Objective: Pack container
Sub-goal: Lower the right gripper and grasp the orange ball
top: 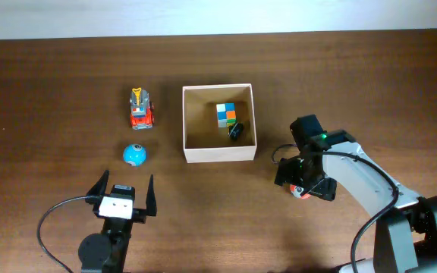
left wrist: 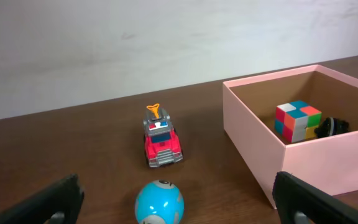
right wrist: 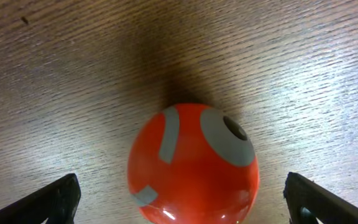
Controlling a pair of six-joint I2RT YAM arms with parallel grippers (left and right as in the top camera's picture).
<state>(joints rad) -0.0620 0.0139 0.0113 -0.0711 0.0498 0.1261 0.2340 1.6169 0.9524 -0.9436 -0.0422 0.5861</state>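
Note:
The container (top: 193, 155) is a square pale box with a tan floor at the table's middle; it also shows in the left wrist view (left wrist: 253, 143). Inside lie a colour cube (top: 226, 114) (left wrist: 298, 121) and a small black object (top: 236, 130) (left wrist: 332, 126). An orange ball with grey patches (right wrist: 193, 165) (top: 300, 191) sits on the table right of the box. My right gripper (right wrist: 182, 202) (top: 303, 186) is open straight above it, one finger on each side. My left gripper (top: 124, 196) (left wrist: 179, 202) is open and empty, just in front of a blue ball (top: 134, 155) (left wrist: 159, 203).
A red toy truck (top: 141, 111) (left wrist: 161, 140) stands left of the box, behind the blue ball. A pale wall rises behind the table in the left wrist view.

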